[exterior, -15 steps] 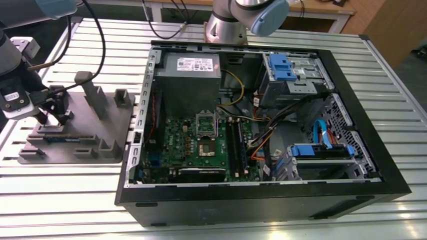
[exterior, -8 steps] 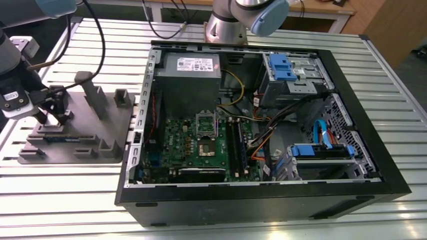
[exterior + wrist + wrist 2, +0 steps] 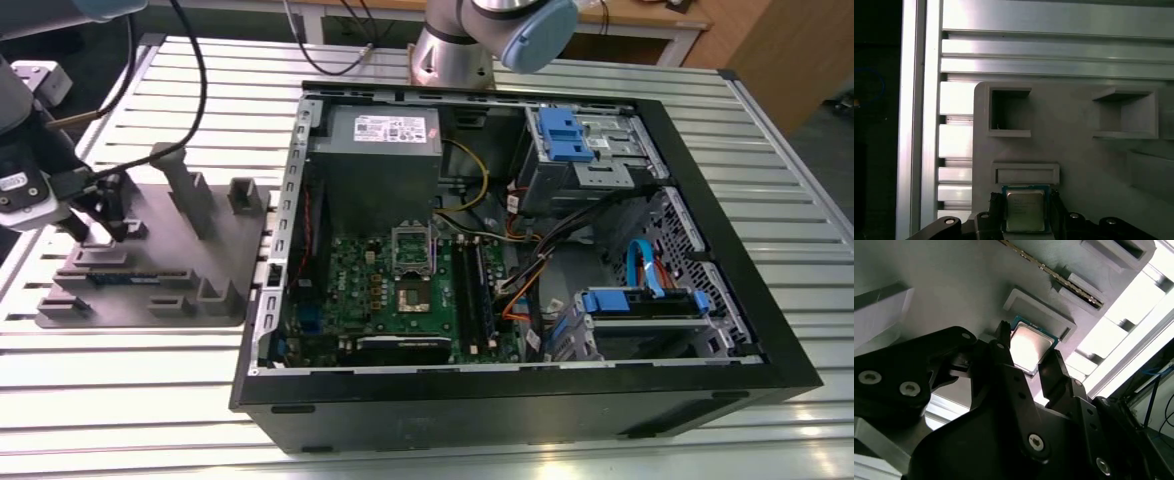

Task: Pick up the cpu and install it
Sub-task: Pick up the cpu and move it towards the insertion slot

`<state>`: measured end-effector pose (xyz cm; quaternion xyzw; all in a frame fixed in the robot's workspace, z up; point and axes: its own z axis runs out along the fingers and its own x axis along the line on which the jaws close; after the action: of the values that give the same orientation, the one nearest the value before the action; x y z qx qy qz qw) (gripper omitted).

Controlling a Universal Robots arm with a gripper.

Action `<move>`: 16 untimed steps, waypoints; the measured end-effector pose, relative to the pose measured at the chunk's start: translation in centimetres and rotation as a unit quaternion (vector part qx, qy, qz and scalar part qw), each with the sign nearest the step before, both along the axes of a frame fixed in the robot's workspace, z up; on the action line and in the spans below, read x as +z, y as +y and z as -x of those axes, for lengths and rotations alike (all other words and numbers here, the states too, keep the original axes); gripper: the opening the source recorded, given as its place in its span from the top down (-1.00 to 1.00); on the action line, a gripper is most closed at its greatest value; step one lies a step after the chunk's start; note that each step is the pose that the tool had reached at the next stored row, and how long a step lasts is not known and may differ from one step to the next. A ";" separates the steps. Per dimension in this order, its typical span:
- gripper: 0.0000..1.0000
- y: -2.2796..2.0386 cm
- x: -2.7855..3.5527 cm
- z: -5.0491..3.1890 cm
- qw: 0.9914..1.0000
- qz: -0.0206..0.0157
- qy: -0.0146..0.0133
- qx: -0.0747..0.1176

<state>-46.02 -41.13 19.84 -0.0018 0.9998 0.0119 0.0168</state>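
Dark jaws of the gripper [image 3: 1030,359] are sitting closest in both wrist views, drawn in narrow and clenching the cpu [image 3: 1029,346] by two opposite edges, one finger pressing on each side. The chip's shiny metal top is facing up. It is lying over the gray fixture plate [image 3: 1074,150], just beside a shallow raised rectangular pocket [image 3: 1025,173]; whether it is resting on the plate or lifted off it cannot be told.

In the second wrist view, a memory stick [image 3: 1054,274] is showing its gold edge farther along the plate. The first wrist view is instead looking square down on the cpu [image 3: 1025,210], with two deeper square pockets beyond it.

In the exterior view, the gripper [image 3: 96,228] is hanging low over the fixture plate [image 3: 174,265] at the exterior view's left. The open computer case [image 3: 694,330] is lying well apart at the exterior view's right on the slatted worktop [image 3: 134,400], its green motherboard [image 3: 350,290] exposed.
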 end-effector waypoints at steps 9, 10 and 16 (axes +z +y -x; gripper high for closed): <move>0.06 0.03 0.64 -0.01 1.000 0.001 0.000 -0.015; 0.06 0.03 0.64 -0.01 1.000 0.001 0.000 -0.016; 0.06 0.03 1.14 -0.02 1.000 0.001 0.000 -0.017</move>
<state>-46.00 -41.10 20.99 0.0148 0.9997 0.0109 0.0170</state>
